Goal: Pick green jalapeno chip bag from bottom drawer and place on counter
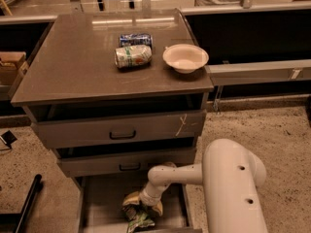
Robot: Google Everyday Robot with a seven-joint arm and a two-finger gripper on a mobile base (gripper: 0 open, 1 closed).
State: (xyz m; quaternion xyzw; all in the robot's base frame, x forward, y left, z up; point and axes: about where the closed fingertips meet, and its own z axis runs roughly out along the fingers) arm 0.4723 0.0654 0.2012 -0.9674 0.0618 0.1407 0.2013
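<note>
Bag (140,221) lies in the drawer (104,203) under the gripper (142,207), whose grip is still open; crumpled foil could slip free.

A smooth, slightly glossy brown-grey counter (77,67) is shown streaked with reflected light above two upper drawers (146,127) of matt grey metal. Crumpled foil with a dull sheen is seen on the green jalapeno chip bag (140,221), lying in the plain grey metal bottom drawer (104,203); the gripper (141,207), yellowish and matt, is pictured right at the bag. The arm (233,178) is cased in smooth white plastic. Two printed metal cans (132,56) and a matt cream bowl (185,58) are seen on top. The ground (252,125) is speckled stone.
</note>
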